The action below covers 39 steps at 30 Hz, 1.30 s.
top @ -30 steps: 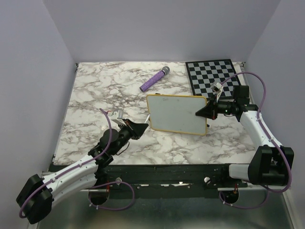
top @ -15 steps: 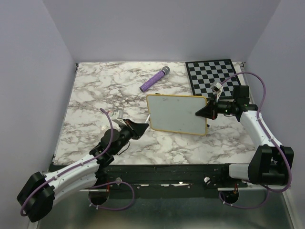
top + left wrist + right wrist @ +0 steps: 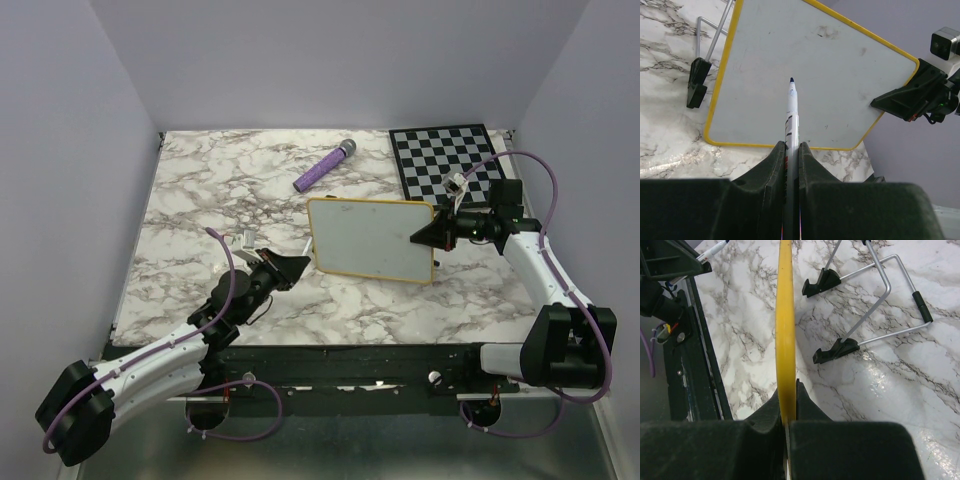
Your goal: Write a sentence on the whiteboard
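Observation:
The whiteboard [image 3: 372, 238] is held tilted in the air over the table's middle, white with a thin yellow frame. Its face [image 3: 810, 85] carries only faint grey smudges, and no sentence shows on it. My right gripper [image 3: 420, 238] is shut on the board's right edge, with the yellow rim [image 3: 785, 330] running between its fingers [image 3: 788, 385]. My left gripper [image 3: 298, 266] sits just left of and below the board, shut on a white marker [image 3: 791, 115]. The marker's blue tip points at the board face, a short way off it. The marker [image 3: 715, 249] also shows in the right wrist view.
A purple cylinder [image 3: 323, 167] lies behind the board. A black-and-white checkered board [image 3: 450, 160] fills the back right corner. The whiteboard's wire stand with black feet [image 3: 837, 350] rests on the marble behind it; one foot [image 3: 696, 82] shows at the board's left.
My left arm has shifted very slightly. The whiteboard and my right gripper have stayed put.

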Each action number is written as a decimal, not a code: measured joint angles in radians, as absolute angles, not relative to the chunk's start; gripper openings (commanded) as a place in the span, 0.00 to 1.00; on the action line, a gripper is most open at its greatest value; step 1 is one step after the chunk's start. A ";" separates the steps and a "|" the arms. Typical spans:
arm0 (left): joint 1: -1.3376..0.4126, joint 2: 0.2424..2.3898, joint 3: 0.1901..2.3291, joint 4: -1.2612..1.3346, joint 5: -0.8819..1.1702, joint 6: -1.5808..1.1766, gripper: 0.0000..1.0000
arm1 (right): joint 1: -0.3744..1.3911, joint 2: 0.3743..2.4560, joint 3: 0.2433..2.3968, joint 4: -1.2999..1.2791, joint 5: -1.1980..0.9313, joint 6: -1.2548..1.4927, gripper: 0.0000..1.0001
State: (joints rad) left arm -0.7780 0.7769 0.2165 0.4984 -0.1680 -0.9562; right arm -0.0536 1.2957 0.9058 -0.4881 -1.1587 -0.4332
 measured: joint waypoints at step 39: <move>-0.778 0.818 0.216 0.475 -0.167 -0.879 0.00 | -0.054 1.296 0.906 -0.488 -1.158 -0.426 0.01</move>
State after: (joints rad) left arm -0.7780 0.8177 0.2165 0.4747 -0.1669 -0.8787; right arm -0.0536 1.2961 0.9058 -0.4881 -1.1584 -0.4263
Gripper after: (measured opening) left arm 0.193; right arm 0.068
